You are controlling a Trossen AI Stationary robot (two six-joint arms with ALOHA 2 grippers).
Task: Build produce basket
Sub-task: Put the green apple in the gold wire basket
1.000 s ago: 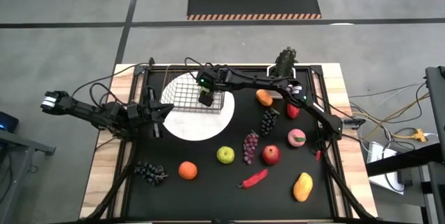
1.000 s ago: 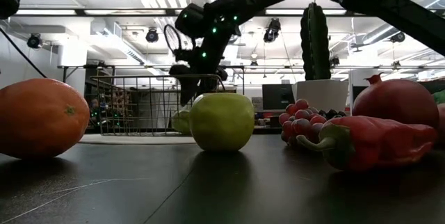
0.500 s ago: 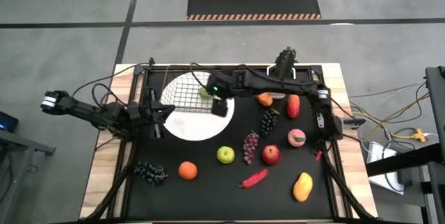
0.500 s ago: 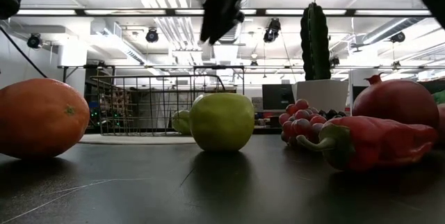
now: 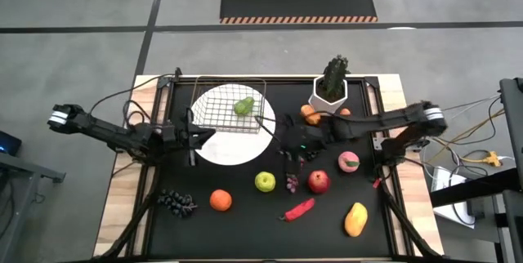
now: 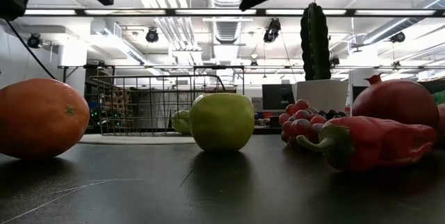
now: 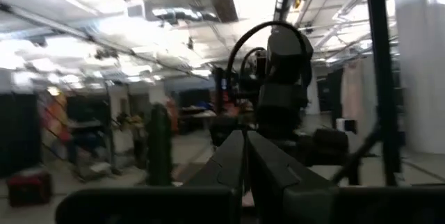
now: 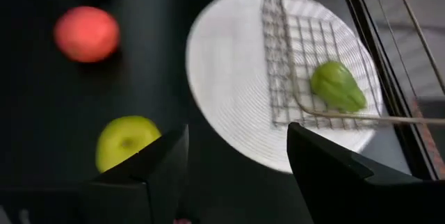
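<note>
High view: right gripper (image 5: 292, 155) hangs over the black mat mid-desk, fingers apart w/ nothing between them, a purple grape bunch (image 5: 292, 180) just below them in the picture. Green apple (image 5: 265, 182) sits just beside that bunch, red apple (image 5: 318, 181) on its other side, peach (image 5: 349, 162) further out toward the right arm's base. Wire basket (image 5: 214, 109) rests on the white plate (image 5: 237, 150), well apart from the right fingers, w/ the green pear (image 5: 243, 106) lying inside it. Right wrist view confirms: fingers (image 8: 332, 172) spread, pear in the mesh, green apple near the plate edge. Left gripper (image 5: 193, 136) sits at the plate's rim beside the basket, fingers together, empty. Orange (image 5: 220, 200) and another grape bunch (image 5: 176, 202) lie on the left arm's side of the desk; chili (image 5: 299, 209) and mango (image 5: 355, 219) nearer the front edge.
</note>
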